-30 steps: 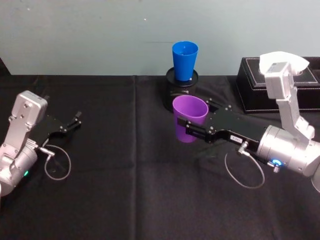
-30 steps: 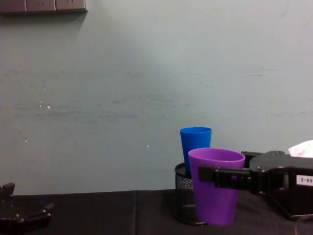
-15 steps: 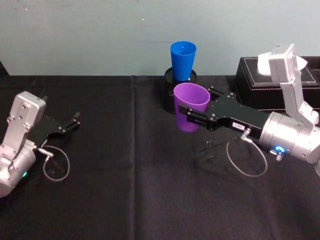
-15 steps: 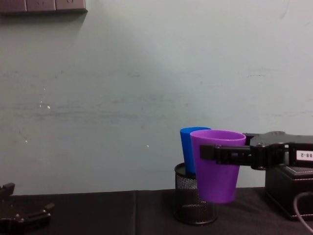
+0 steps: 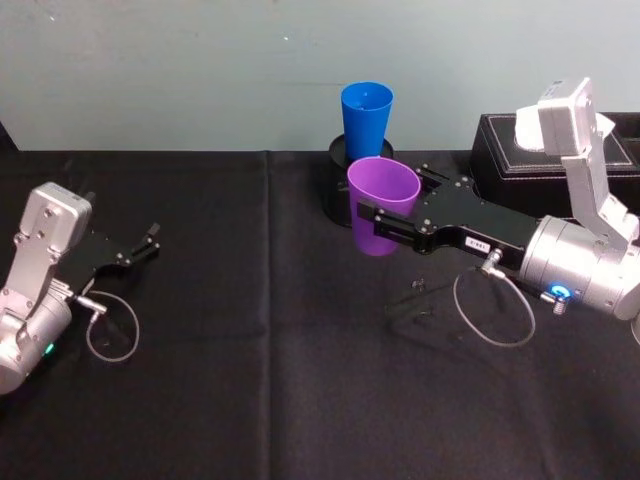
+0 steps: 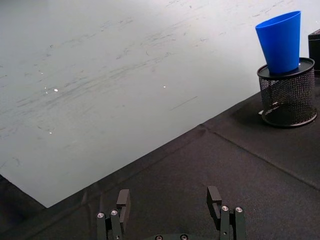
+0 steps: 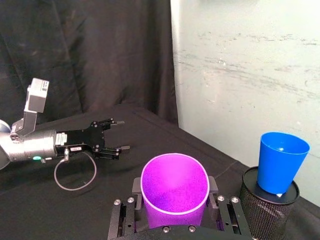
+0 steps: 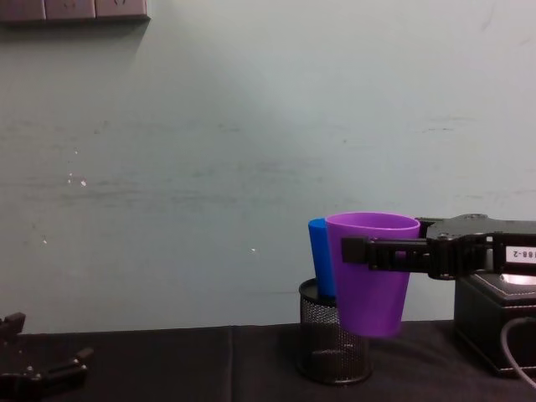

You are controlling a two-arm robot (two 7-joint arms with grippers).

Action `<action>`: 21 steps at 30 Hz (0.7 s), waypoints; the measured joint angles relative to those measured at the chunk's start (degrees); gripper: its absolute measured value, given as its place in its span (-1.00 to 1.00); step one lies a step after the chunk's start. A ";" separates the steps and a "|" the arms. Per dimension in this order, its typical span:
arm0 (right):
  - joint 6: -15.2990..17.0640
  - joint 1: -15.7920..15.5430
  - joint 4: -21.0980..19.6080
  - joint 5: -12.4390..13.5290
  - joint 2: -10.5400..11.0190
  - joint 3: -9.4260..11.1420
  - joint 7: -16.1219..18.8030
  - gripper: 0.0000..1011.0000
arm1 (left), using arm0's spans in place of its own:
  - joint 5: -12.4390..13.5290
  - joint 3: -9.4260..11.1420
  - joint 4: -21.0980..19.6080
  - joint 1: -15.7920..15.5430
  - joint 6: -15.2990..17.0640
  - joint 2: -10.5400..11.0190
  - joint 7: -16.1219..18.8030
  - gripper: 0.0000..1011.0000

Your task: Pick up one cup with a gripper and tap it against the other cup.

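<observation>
Item 1. Landmark: black mesh pen pot (image 8: pixel 335 352), standing on the black-clothed counter (image 5: pixel 250 350) near the wall.

Item 2. Blue cup (image 5: pixel 366 118): upright, mouth up, its base standing on the pot's flat, closed top.

Item 3. Purple cup (image 5: pixel 380 190): raised off the counter, just in front of the pot on my side, mouth up and slightly tilted. In the chest view its rim is about level with the blue cup's rim. The right wrist view shows a gap between the two cups, so they are apart.

Item 4. My right pincer (image 8: pixel 368 253): clenched on the purple cup, one flat finger on each side just below the rim, reaching in from right of the pot.

Item 5. My left pincer (image 6: pixel 169 200): released, fingers spread, low at the counter well to the left of the pot.

Item 6. Black box (image 5: pixel 520 170): on the counter, right of the pot.
</observation>
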 joint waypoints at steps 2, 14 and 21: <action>-0.01 -0.01 0.02 -0.02 -0.02 0.01 0.01 0.45 | 0.00 0.00 0.00 0.00 0.00 0.00 0.00 0.99; -0.06 -0.07 0.11 -0.07 -0.08 0.06 0.08 0.45 | 0.00 0.00 0.00 0.00 0.00 0.00 0.00 0.99; -0.09 -0.08 0.15 -0.09 -0.11 0.10 0.13 0.45 | 0.00 0.00 0.00 0.00 0.00 0.00 0.00 0.99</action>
